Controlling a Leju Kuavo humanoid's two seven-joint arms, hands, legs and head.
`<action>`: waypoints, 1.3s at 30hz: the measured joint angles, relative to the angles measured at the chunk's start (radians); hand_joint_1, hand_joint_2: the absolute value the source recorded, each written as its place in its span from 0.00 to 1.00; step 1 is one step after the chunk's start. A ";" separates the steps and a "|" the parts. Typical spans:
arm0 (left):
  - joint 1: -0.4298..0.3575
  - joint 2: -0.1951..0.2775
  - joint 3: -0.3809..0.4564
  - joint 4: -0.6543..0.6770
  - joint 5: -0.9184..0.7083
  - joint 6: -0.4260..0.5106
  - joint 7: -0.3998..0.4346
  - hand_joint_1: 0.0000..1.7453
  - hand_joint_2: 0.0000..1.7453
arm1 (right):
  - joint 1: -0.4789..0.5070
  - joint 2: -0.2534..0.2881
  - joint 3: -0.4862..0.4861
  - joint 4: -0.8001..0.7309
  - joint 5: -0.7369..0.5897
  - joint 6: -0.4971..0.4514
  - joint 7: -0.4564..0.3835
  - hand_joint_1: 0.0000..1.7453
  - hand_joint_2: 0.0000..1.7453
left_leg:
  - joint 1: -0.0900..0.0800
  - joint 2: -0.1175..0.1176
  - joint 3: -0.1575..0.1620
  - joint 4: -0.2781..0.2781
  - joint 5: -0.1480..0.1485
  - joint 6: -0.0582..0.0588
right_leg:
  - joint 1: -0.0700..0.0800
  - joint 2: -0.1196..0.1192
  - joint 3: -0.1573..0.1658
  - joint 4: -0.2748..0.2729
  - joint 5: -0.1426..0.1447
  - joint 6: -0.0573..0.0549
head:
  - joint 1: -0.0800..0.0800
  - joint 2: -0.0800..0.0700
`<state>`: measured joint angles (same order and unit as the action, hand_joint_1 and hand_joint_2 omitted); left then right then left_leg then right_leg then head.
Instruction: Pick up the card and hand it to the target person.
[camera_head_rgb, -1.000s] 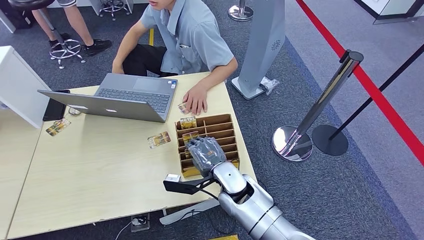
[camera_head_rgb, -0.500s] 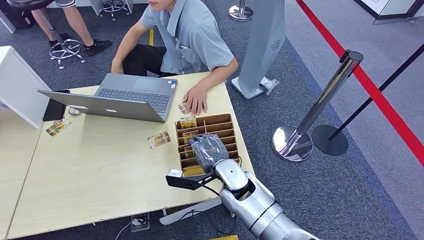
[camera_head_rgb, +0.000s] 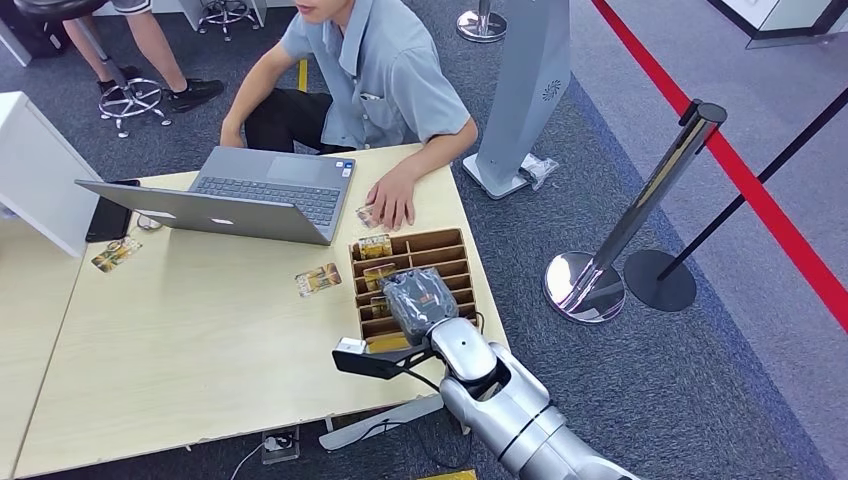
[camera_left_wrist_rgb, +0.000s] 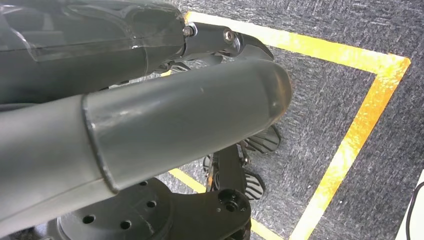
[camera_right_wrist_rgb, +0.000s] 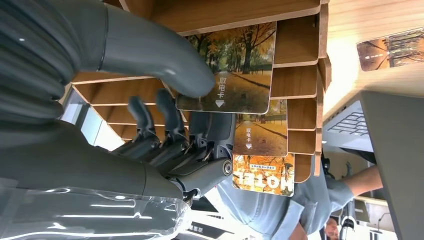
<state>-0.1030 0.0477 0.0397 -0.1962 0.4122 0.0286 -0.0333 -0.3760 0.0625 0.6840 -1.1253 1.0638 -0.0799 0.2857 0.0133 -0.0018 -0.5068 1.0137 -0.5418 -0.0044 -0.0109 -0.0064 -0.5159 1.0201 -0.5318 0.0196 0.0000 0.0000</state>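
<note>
A wooden slotted card rack (camera_head_rgb: 452, 247) stands at the table's right edge with several picture cards in it. My right hand (camera_head_rgb: 418, 300) is over its middle slots. In the right wrist view the thumb (camera_right_wrist_rgb: 165, 60) presses on the face of an autumn-tree card (camera_right_wrist_rgb: 240, 65) standing in a slot, with the darker fingers (camera_right_wrist_rgb: 167, 117) curled behind its edge, so the card is pinched. Two more cards (camera_right_wrist_rgb: 261, 135) sit in the slots beyond. A person in a blue shirt (camera_head_rgb: 385, 85) sits across the table. My left hand (camera_left_wrist_rgb: 150, 100) hangs over the floor and holds nothing.
The person's hand (camera_head_rgb: 392, 203) rests on a card near the rack's far end. An open laptop (camera_head_rgb: 240, 195) sits at the table's far side. A loose card (camera_head_rgb: 318, 279) lies left of the rack. A chrome stanchion (camera_head_rgb: 600, 265) stands on the carpet to the right.
My right hand has stayed over the same slots of the rack, shifting only very slightly. In the last half second it has hardly moved.
</note>
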 joint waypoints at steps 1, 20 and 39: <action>0.000 0.000 0.000 0.000 0.000 0.000 0.000 0.00 0.00 | 0.000 0.000 -0.001 0.000 0.002 -0.001 0.000 1.00 1.00 | 0.000 0.000 0.000 0.000 0.000 0.000 | 0.000 0.000 0.000 0.000 0.000 0.000 | 0.000 0.000; 0.001 0.002 -0.001 0.000 -0.009 -0.011 -0.008 0.00 0.00 | -0.021 -0.052 -0.101 -0.194 0.075 -0.039 0.019 1.00 1.00 | 0.000 0.000 -0.002 0.002 0.000 0.000 | 0.000 0.000 -0.002 0.001 0.000 0.000 | 0.000 0.000; 0.001 0.020 -0.060 0.001 -0.070 -0.060 -0.012 0.00 0.00 | -0.362 -0.016 -0.346 -0.089 0.196 -0.076 -0.008 1.00 1.00 | -0.001 0.002 -0.003 0.003 0.000 0.000 | -0.001 0.002 -0.004 0.003 0.001 0.000 | 0.000 0.000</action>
<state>-0.1024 0.0673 -0.0201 -0.1957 0.3423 -0.0314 -0.0452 -0.7379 0.0463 0.3382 -1.2147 1.2595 -0.1556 0.2773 0.0126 -0.0003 -0.5099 1.0169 -0.5417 -0.0042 -0.0116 -0.0047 -0.5200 1.0233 -0.5311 0.0197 0.0000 0.0000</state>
